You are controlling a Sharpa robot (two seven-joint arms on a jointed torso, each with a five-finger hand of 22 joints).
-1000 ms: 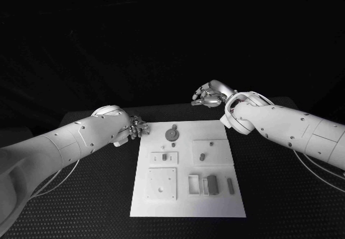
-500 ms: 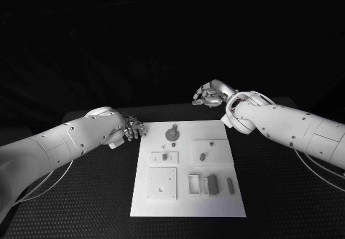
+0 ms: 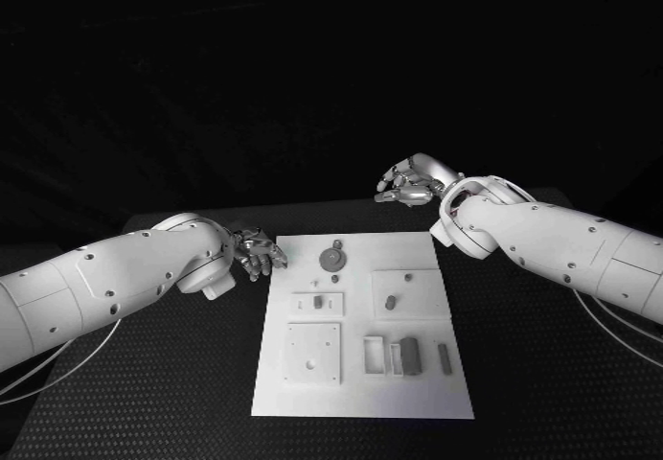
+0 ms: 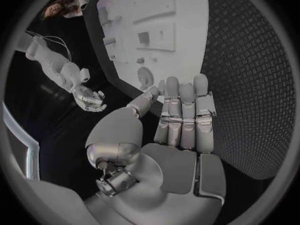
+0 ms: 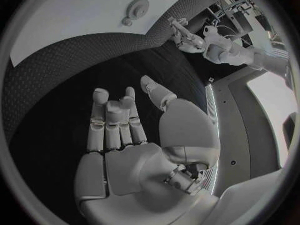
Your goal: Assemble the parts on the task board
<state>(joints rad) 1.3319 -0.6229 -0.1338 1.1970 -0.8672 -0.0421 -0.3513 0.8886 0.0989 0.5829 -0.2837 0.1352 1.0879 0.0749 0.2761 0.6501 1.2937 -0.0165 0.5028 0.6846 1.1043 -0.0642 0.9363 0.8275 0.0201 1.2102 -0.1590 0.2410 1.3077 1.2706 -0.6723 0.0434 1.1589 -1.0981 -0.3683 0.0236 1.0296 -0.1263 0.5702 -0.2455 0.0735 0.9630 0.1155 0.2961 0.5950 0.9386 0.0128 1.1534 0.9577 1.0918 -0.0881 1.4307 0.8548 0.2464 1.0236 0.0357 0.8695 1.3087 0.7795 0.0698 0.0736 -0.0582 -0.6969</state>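
The left robot hand held a small part between thumb and index finger, and the right was empty with fingers apart: the left robot hand (image 3: 257, 252) hovered just beside the white rectangular task board (image 3: 362, 383) near its far-left corner, the right robot hand (image 3: 405, 185) beyond its far edge, well apart. Several small grey parts (image 3: 406, 353) lay loose on that board on the black counter (image 3: 138, 383), so assembly seemed barely begun.
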